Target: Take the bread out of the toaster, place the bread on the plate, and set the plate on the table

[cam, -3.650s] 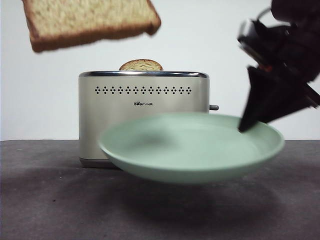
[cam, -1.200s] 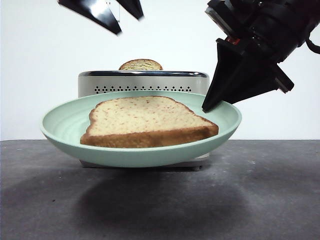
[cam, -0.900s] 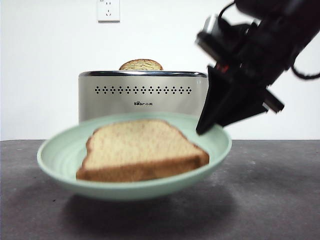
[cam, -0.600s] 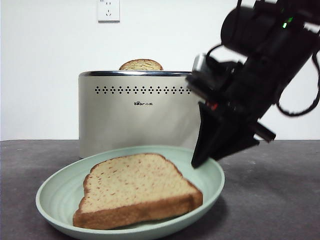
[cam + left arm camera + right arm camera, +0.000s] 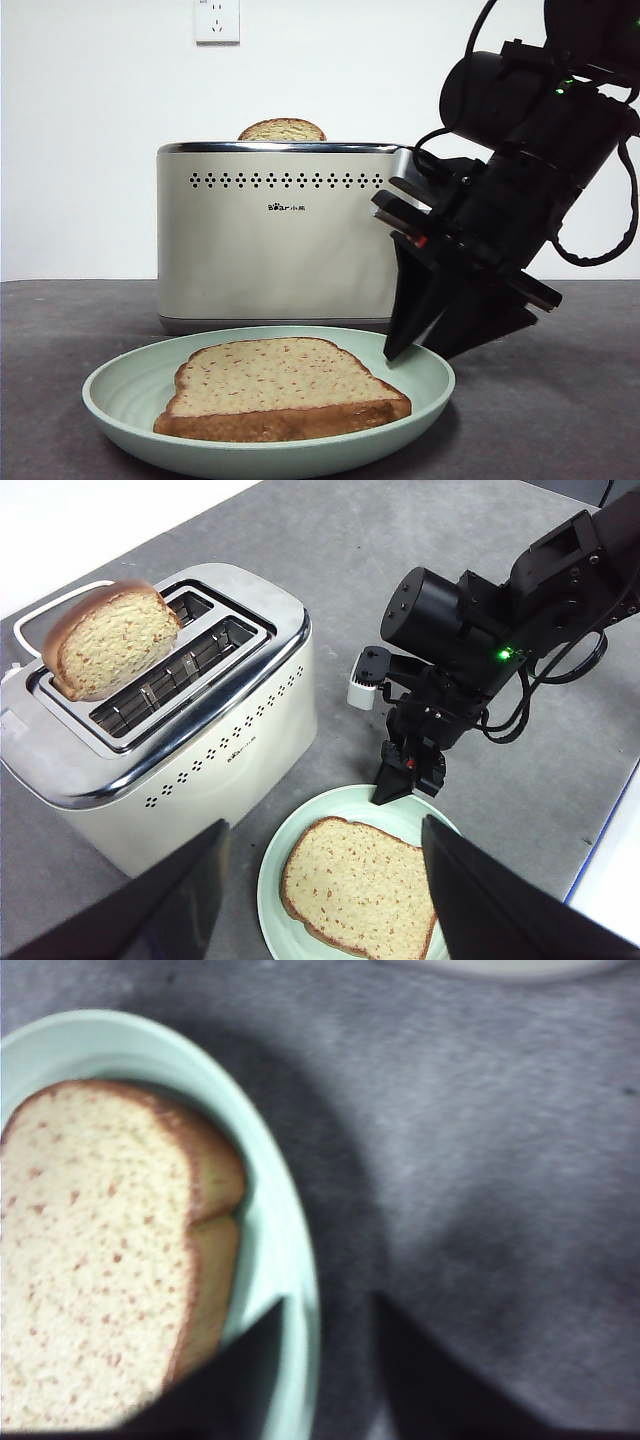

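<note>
The bread (image 5: 280, 385) lies flat in the mint green plate (image 5: 110, 400), which rests on the table (image 5: 560, 420) in front of the cream toaster (image 5: 280, 240). My right gripper (image 5: 420, 352) is at the plate's right rim. In the right wrist view, my right gripper (image 5: 330, 1380) straddles the plate's rim (image 5: 290, 1260), one jaw inside beside the bread (image 5: 90, 1260) and one outside, with a gap at the rim. My left gripper (image 5: 322, 825) is open and empty, high above the plate (image 5: 265, 890), bread (image 5: 360, 885) and toaster (image 5: 200, 770).
A second slice (image 5: 282, 130) stands in the toaster's back slot, only its domed top showing; it also shows in the left wrist view (image 5: 110, 640). The table's edge (image 5: 610, 860) runs close on the right arm's side. A wall socket (image 5: 217, 20) is behind.
The bread dropped onto the plate and the left gripper left the front view. The right gripper lowered the plate with the bread onto the table, and its jaws have loosened at the rim.
</note>
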`<move>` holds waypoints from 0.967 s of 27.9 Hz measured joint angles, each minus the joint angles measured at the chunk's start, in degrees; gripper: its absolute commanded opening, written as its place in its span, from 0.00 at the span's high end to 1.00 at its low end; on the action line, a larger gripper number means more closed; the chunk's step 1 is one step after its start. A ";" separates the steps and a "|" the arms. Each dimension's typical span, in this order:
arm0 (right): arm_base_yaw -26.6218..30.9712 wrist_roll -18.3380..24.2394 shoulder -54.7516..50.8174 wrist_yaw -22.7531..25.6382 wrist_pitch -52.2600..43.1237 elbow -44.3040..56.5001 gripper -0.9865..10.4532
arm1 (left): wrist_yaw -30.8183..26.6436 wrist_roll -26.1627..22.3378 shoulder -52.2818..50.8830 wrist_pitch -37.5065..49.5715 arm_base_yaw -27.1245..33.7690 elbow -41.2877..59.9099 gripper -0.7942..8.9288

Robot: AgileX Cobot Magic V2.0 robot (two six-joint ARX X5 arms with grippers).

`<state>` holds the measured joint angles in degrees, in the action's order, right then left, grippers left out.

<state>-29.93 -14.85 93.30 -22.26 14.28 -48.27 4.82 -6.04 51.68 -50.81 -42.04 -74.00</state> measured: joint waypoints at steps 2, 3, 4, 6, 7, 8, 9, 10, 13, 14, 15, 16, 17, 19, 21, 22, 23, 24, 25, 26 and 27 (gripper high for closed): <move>0.17 0.00 0.00 0.02 0.02 0.00 0.70 | 0.00 0.02 0.00 0.00 0.00 0.00 0.60; 0.17 0.00 0.00 0.04 0.04 0.00 0.70 | 0.02 0.02 0.00 0.00 0.00 0.00 0.60; 0.15 0.00 -0.04 0.04 0.04 0.00 0.70 | 0.00 0.02 0.00 0.00 0.00 0.00 0.60; 0.15 0.00 -0.33 0.87 0.33 0.00 0.70 | 0.02 0.02 0.00 0.00 0.00 0.00 0.60; 0.15 0.00 -1.01 1.73 1.05 0.00 0.70 | 0.00 0.02 0.00 0.00 0.00 0.00 0.60; 0.17 0.02 -1.88 2.47 1.86 0.00 0.70 | 0.00 0.02 0.00 0.00 0.00 0.00 0.60; 0.17 0.04 -3.30 3.30 2.78 0.00 0.70 | 0.00 0.02 0.00 0.00 0.00 0.00 0.60; 0.20 0.07 -5.03 4.07 3.58 0.00 0.70 | 0.00 0.02 0.00 0.00 0.00 0.00 0.60; 0.26 0.17 -10.99 5.44 5.64 0.00 0.70 | 0.00 0.02 0.00 0.02 0.00 0.00 0.60; 0.17 0.20 -12.74 5.53 6.29 0.00 0.70 | 0.00 0.02 0.00 0.00 0.00 0.00 0.60; -0.04 0.24 -14.95 5.64 7.23 0.00 0.70 | 0.00 0.02 0.00 0.00 0.00 0.00 0.60; -0.28 0.26 -17.20 5.64 8.17 0.00 0.70 | 0.00 0.02 0.00 0.00 0.00 0.00 0.60; -0.59 0.31 -19.28 5.77 8.87 0.00 0.70 | 0.00 0.02 0.00 0.00 0.00 0.00 0.60; -1.55 0.42 -24.65 5.81 10.03 0.00 0.70 | 0.00 0.02 0.00 0.00 0.00 0.00 0.60; -2.62 0.44 -29.31 5.81 10.67 0.00 0.71 | 0.00 0.02 0.00 0.00 0.00 0.00 0.60; -3.50 0.44 -32.30 5.84 11.19 0.00 0.71 | 0.00 0.04 0.00 0.00 0.00 0.00 0.60; -4.22 0.44 -34.38 5.81 11.69 -0.02 0.72 | 0.00 0.04 0.00 0.00 0.00 0.00 0.60; -4.94 0.46 -36.39 5.84 12.28 -0.02 0.72 | 0.00 0.04 0.00 0.00 0.00 0.00 0.61; -5.88 0.46 -38.80 5.97 13.11 -0.02 0.73 | 0.00 0.04 0.00 0.00 0.00 0.00 0.62; -6.54 0.44 -40.46 6.08 13.75 -0.02 0.73 | 0.00 0.04 0.00 0.00 0.00 0.00 0.63; -7.17 0.44 -41.97 6.25 14.34 -0.02 0.74 | 0.00 0.04 0.00 0.00 0.00 0.00 0.65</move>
<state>-37.10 -14.41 51.33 -16.01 28.62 -48.29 4.82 -6.00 51.68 -50.81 -42.04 -74.00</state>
